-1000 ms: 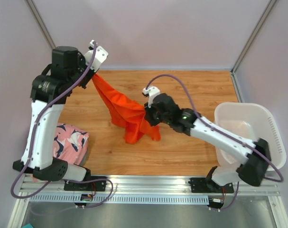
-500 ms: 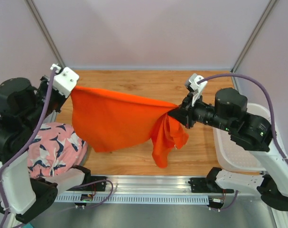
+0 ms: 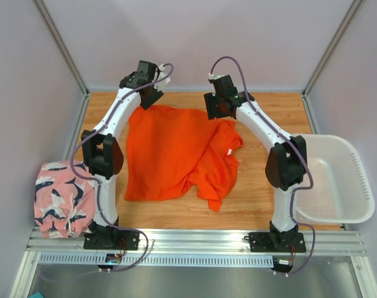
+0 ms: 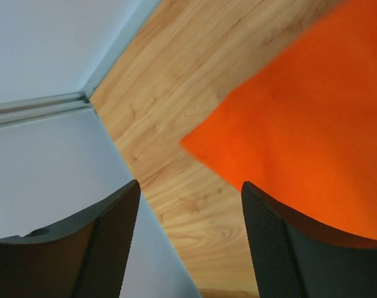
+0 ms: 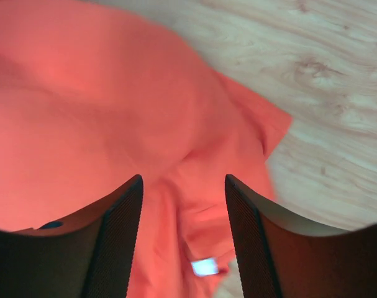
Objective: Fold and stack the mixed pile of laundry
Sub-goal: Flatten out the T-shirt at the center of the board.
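We see the orange shirt (image 3: 169, 152) spread on the table (image 3: 256, 198).
Left gripper (image 4: 188, 192) and right gripper (image 5: 183, 183) gape empty at its far edge; only the top view shows the pink garment (image 3: 59, 197), while it and the right wrist show a white tag (image 5: 205, 267), unreadable.

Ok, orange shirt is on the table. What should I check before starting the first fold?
1. Left gripper open and holding nothing: ok.
2. Right gripper open and holding nothing: ok.
3. Orange shirt spread flat: not ok. Its left part lies smooth, but the right side is bunched and doubled over near the sleeve.
4. Shirt wholly on the table: ok, wood shows beyond every edge in the top view.
5. Pink patterned garment out of the way: ok, it sits at the near left corner, apart from the shirt.
6. Basket out of the way: ok, it sits to the right, not touching the shirt.
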Available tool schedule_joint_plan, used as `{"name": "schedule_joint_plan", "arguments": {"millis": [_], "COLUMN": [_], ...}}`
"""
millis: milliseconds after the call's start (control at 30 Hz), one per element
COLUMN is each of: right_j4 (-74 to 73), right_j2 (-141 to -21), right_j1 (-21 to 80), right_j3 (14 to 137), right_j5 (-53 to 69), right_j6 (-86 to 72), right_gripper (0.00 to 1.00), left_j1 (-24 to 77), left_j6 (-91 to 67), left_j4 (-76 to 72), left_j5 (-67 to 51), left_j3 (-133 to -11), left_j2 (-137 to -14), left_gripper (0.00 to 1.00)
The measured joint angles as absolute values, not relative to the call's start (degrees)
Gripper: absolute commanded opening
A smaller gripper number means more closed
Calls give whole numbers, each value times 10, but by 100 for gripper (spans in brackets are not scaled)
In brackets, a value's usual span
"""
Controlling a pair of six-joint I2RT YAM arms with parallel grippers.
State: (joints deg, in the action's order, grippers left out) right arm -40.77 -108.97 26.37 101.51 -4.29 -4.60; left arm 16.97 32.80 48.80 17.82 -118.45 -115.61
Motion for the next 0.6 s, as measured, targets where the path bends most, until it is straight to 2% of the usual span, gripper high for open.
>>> {"name": "schedule_joint_plan", "arguments": {"millis": [100,200,333,400,533,600], "right_j4": [-434,-450,-455,-466,-467,-465], "right_j2": [-1173,-1140,-950,-849,-725,-705], "right_j1": [247,239,254,275,302,302], "right_j3": [1098,1065,865,775,627,560], "right_j5": [-85,-120,-159,-167,-150,-135], "right_j6": [-96,-152,-235,-277,-348,-379], "right_gripper": [62,62,57,50,37,37], "left_j1": [166,164,165,172,191,193], "left_j6": [312,293,310,339,407,441], "left_j4": [500,521,528,542,544,536], "left_j5": [182,122,-19,-72,-102,-82], "left_j3": [-1234,-1187,-974,-889,-715,-626], "left_j2": [-1242,-1211,-988,-862,-679,-657], "left_gripper": [81,80,76,75,76,76]}}
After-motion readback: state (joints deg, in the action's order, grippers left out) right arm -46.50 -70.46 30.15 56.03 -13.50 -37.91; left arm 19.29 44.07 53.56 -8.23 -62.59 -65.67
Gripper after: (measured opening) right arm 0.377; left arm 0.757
